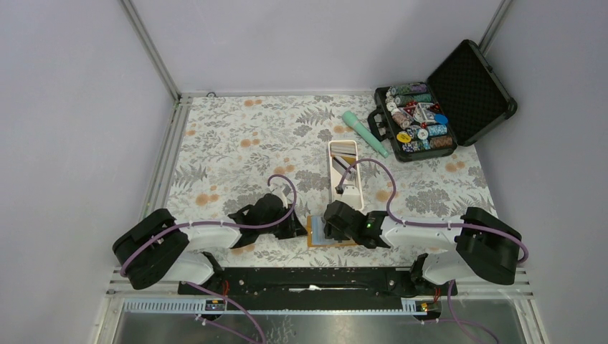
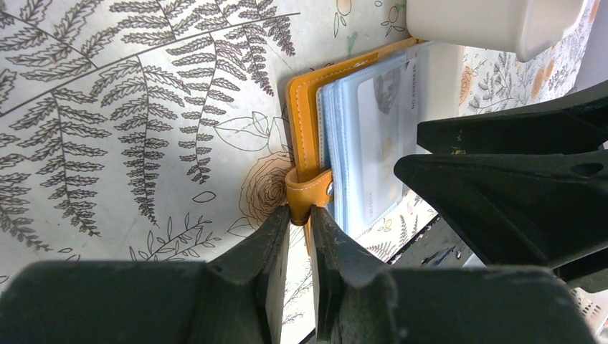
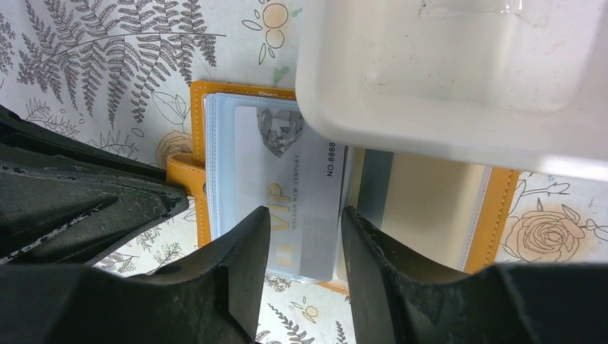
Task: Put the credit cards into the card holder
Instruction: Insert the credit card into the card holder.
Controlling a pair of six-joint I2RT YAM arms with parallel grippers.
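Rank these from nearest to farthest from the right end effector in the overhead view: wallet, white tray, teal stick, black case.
1. The wallet, directly under the right end effector, at the near edge.
2. The white tray, just beyond it, mid-table.
3. The teal stick, farther back, right of centre.
4. The black case, at the far right corner.

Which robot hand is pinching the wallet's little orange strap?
The left gripper: its fingers pinch the snap tab of the orange booklet wallet. The right gripper's fingers stand apart above a grey VIP card.
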